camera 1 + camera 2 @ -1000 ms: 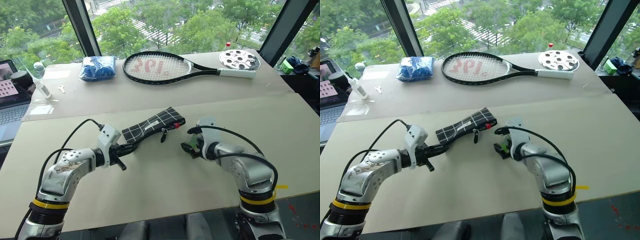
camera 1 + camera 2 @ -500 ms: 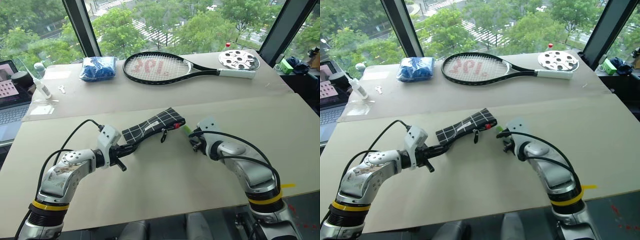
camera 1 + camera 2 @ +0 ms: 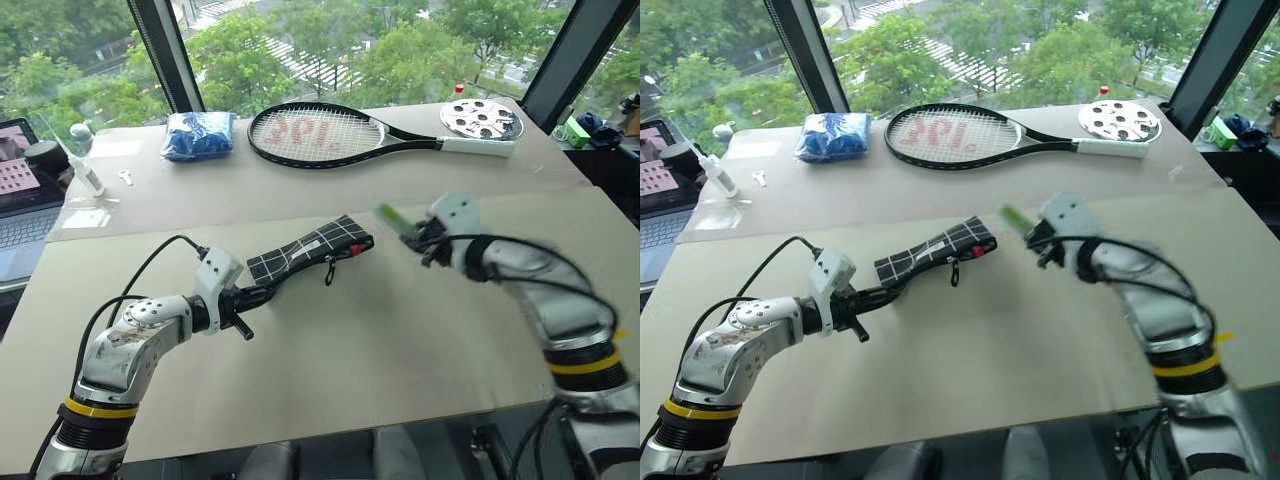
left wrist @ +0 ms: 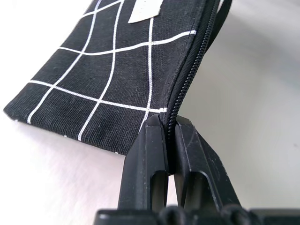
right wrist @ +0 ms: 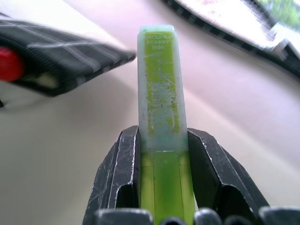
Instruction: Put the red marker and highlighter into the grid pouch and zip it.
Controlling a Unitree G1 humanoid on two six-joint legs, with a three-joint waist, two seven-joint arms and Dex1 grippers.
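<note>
The highlighter [image 5: 161,84], a short lime-green stick with a paler cap, was held above the desk [image 3: 400,330] in the right tool [image 3: 418,236], just beside the open end of the grid pouch [image 3: 310,250]. The tool's two black fingers were pressed against its sides at about mid-length, cap end pointing forward. It looked light, rigid and smooth-sided, so it would probably slip if gripped loosely; a hold across the body near the middle seemed sound for steering the cap into the opening.

The grid pouch, flat black fabric with white lines, was held up off the desk, its open end highest. The left tool [image 3: 262,292] was clamped tight on its near corner along the zipper edge [image 4: 187,84]. Being soft cloth, it would likely sag and fold, so the pinched seam looked like the firmest place to hold it. The red marker [image 3: 357,249] showed as a red tip at the pouch's mouth, seemingly already inside.

Counted: one highlighter, one red marker, one grid pouch, two tools. Farther back on the desk were one tennis racket [image 3: 330,132], one blue cloth bundle [image 3: 196,135] and one perforated disc [image 3: 481,118].
</note>
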